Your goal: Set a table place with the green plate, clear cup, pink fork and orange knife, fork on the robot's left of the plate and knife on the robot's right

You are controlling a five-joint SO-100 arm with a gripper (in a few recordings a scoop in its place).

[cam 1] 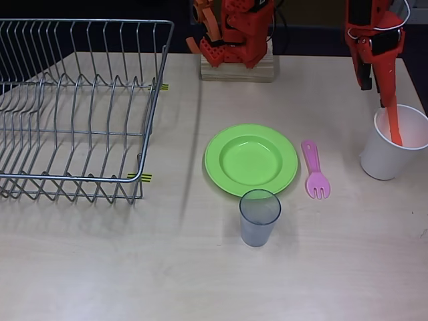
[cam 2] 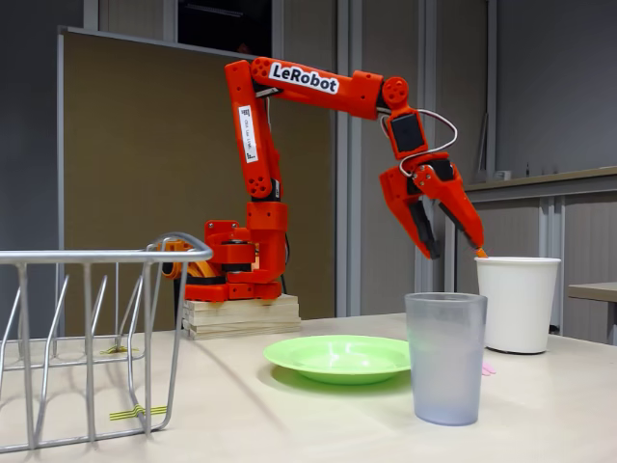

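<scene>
Red pincer (cam 1: pixel 391 110) part open at slim orange plastic knife (cam 1: pixel 394 127) standing in the opaque white cup (cam 1: pixel 394 157) (overhead view, far right). Knife looks light, stiff and slick; grip it on the upper handle.

Green plate (cam 1: pixel 251 160), clear cup (cam 1: pixel 259 217) upright, pink fork (cam 1: pixel 315 171) beside.

Both views are bright and sharp, lit evenly from above. Soft shadows lie under the green plate (cam 2: pixel 339 357) and beside the dish rack (cam 1: pixel 80 110); the overhead view's lower left looks washed out.
</scene>
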